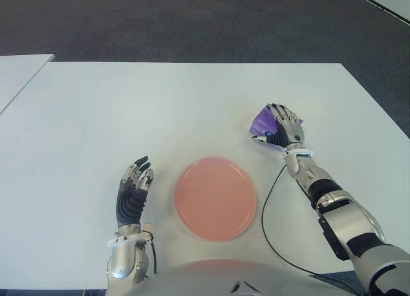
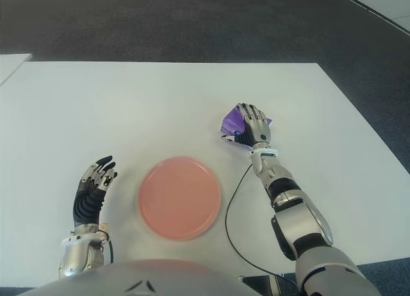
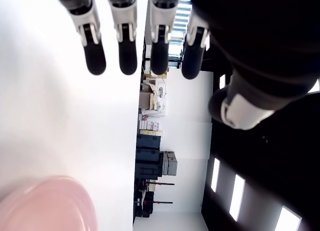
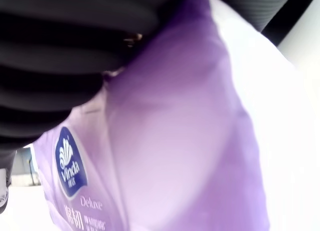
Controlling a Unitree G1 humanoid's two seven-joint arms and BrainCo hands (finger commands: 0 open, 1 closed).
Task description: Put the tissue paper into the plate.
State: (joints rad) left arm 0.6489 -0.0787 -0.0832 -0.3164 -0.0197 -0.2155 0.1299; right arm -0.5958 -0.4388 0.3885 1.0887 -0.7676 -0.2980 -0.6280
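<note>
Your right hand [image 1: 282, 128] sits on the purple tissue pack [image 1: 261, 123], beyond the pink plate [image 1: 216, 197] and off toward its right side, with bare white tabletop [image 1: 192, 104] between pack and plate. The fingers [image 2: 251, 120] drape over the top of the pack, so most of the wrapper is covered; only a purple corner pokes out on the side nearer the plate and a sliver shows at the far side of the hand. In the right wrist view the dark fingers [image 4: 65, 46] press directly against the purple wrapper, which fills the space under the palm, but the hand is still open, not yet closed around the pack. You cannot tell whether the pack is lifted or touching the tabletop.

Your left hand [image 1: 133, 195] shows just beside the plate, on its left. Its fingers [image 3: 127, 46] are extended, loosely side by side, and hold nothing. The plate lies flat with nothing in it.
</note>
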